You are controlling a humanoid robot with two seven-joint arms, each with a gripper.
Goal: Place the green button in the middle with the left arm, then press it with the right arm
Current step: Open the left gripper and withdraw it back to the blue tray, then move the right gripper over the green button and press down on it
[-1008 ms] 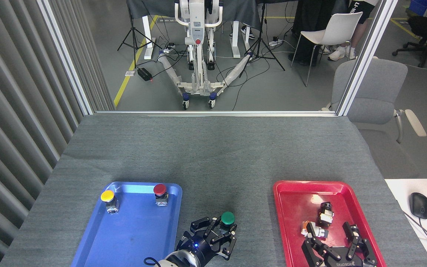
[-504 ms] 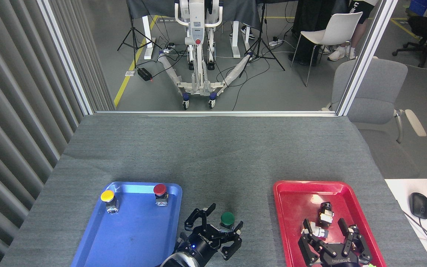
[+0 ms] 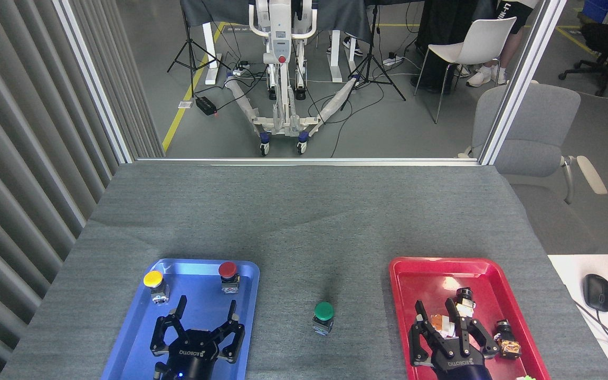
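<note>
The green button (image 3: 323,315) stands upright on the bare grey cloth in the middle (image 3: 325,274), between the two trays, with nothing touching it. My left gripper (image 3: 205,314) hovers over the blue tray (image 3: 140,338), well to the left of the button, fingers spread open and empty. Over the red tray (image 3: 425,274), to the right of the button, my right gripper (image 3: 449,311) is open with nothing held.
A yellow button (image 3: 155,285) and a red button (image 3: 228,275) stand at the blue tray's far end. Small parts (image 3: 462,298) lie in the red tray by my right fingers. A mouse (image 3: 598,292) rests on a white desk at far right.
My left gripper let go of the green button and pulled back left over the blue tray. The button now stands alone. My right gripper shifted left and forward over the red tray.
</note>
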